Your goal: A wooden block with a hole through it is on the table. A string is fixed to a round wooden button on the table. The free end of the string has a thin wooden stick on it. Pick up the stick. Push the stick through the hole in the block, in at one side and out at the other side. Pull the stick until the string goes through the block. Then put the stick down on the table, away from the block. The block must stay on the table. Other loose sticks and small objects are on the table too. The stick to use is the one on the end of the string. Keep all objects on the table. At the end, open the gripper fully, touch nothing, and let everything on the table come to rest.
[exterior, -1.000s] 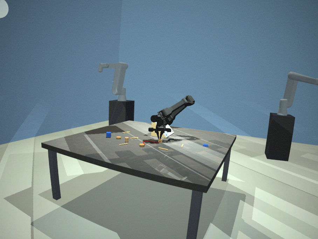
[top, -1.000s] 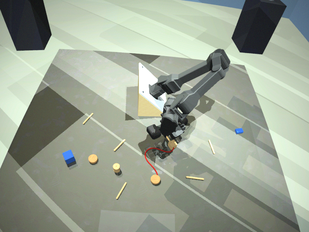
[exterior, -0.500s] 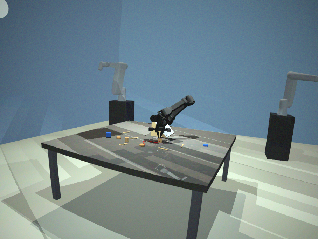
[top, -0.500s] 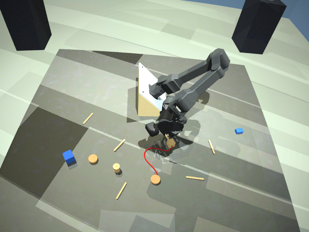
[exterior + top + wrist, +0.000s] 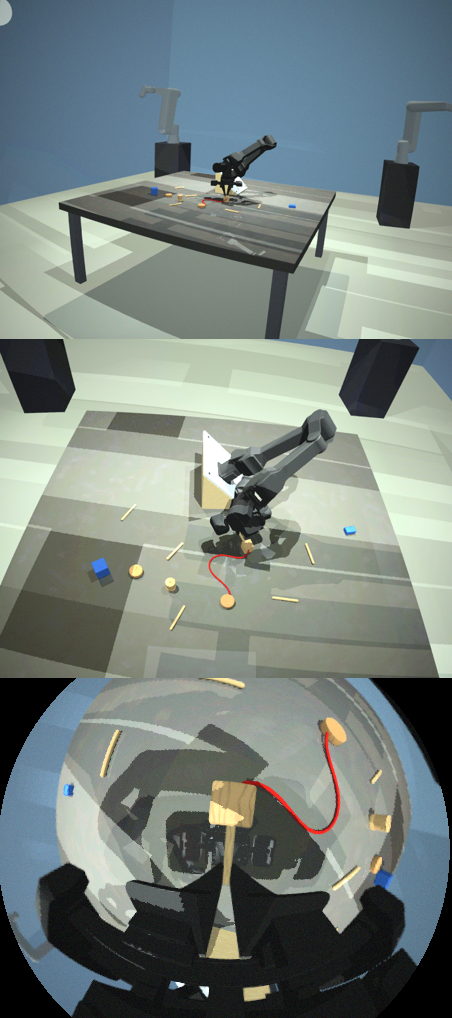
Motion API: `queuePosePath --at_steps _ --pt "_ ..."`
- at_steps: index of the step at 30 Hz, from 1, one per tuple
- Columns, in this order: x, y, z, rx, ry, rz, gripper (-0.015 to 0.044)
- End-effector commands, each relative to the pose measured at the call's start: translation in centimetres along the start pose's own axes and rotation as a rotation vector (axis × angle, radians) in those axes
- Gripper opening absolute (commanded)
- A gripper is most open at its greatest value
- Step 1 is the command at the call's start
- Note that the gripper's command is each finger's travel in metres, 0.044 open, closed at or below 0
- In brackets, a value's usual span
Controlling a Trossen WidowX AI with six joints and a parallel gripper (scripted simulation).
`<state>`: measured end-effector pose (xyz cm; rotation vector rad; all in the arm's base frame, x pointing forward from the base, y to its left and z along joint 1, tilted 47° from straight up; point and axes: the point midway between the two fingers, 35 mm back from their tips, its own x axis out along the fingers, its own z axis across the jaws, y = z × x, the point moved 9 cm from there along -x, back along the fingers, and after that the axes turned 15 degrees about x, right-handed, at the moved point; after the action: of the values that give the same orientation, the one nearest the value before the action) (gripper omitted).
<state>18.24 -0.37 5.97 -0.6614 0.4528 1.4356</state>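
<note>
The small wooden block (image 5: 247,546) (image 5: 226,198) (image 5: 232,803) is just beyond the fingertips. My gripper (image 5: 226,194) (image 5: 226,867) is shut on a thin wooden stick (image 5: 241,537) (image 5: 228,850). One end of the stick is between the fingertips, and the stick runs up to the block's near side. The red string (image 5: 219,555) (image 5: 213,200) (image 5: 338,798) leaves the block's far side and curves to the round button (image 5: 227,601) (image 5: 201,206) (image 5: 334,732). The hole is hidden, and I cannot tell whether the block touches the table.
Loose sticks (image 5: 284,599) (image 5: 309,553) (image 5: 174,551) lie around. A blue cube (image 5: 100,568), a second button (image 5: 136,571), a wooden cylinder (image 5: 170,584) and a small blue brick (image 5: 350,530) stand farther out. The white-faced wedge (image 5: 215,492) is behind the gripper.
</note>
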Motion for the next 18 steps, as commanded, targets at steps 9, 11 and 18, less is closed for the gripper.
queuePosePath --at_steps 9,11,18 --pt "0.0 1.1 -0.3 0.06 0.0 0.007 0.0" --pt "0.0 1.2 -0.3 0.069 0.0 0.008 0.0" --pt "0.0 1.7 -0.5 0.094 -0.002 0.007 0.0"
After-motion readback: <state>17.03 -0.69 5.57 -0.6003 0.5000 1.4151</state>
